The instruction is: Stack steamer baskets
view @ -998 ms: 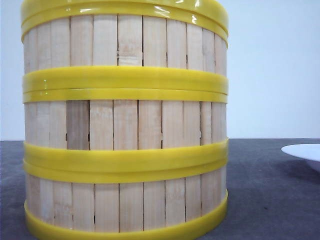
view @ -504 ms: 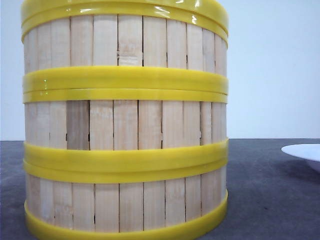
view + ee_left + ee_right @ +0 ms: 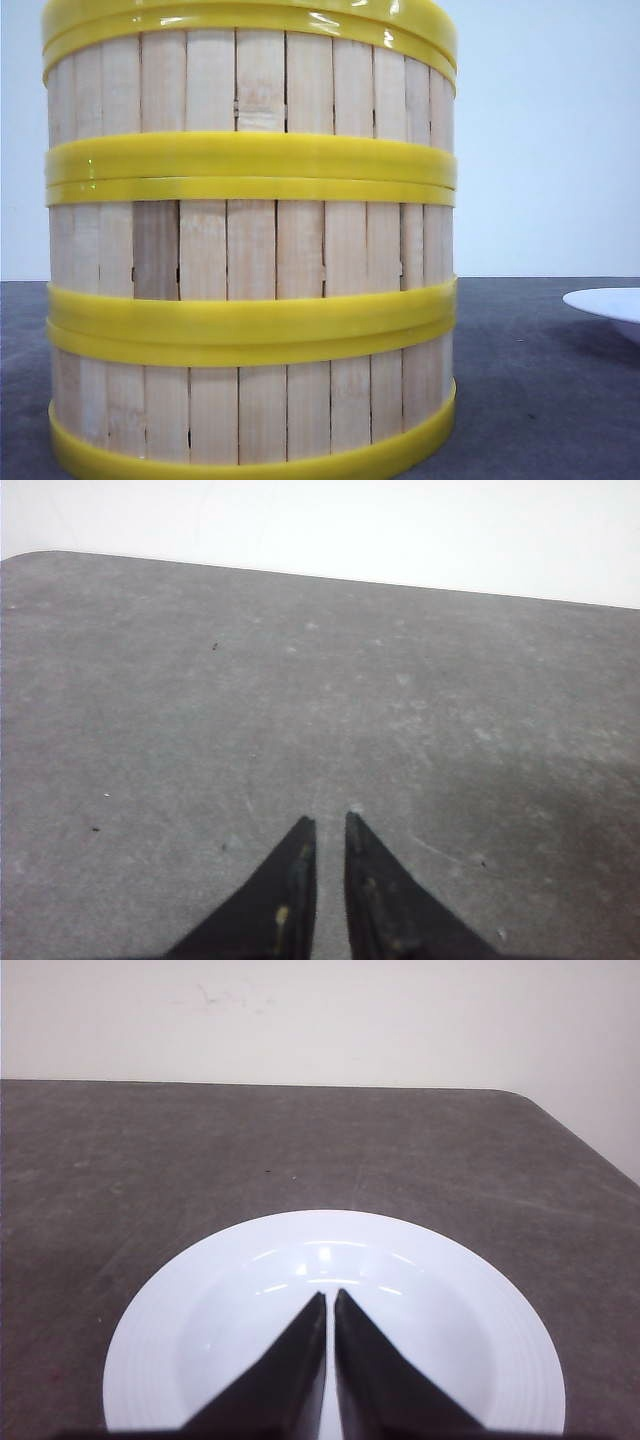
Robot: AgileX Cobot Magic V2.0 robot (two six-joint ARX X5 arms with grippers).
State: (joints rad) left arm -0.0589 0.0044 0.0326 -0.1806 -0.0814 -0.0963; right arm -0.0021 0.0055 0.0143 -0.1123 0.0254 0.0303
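Three steamer baskets stand stacked in one column close in the front view: the bottom one (image 3: 250, 410), the middle one (image 3: 250, 245) and the top one (image 3: 250, 85), with pale slats and yellow rims aligned. Neither gripper shows in the front view. In the left wrist view my left gripper (image 3: 330, 822) hangs over bare grey table, its fingers nearly together with nothing between them. In the right wrist view my right gripper (image 3: 330, 1295) is shut and empty above a white plate. No basket shows in either wrist view.
The white plate (image 3: 450, 1300) lies on the dark grey table (image 3: 200, 680); its rim (image 3: 610, 303) shows at the right edge of the front view, apart from the stack. A pale wall stands behind the table's far edge.
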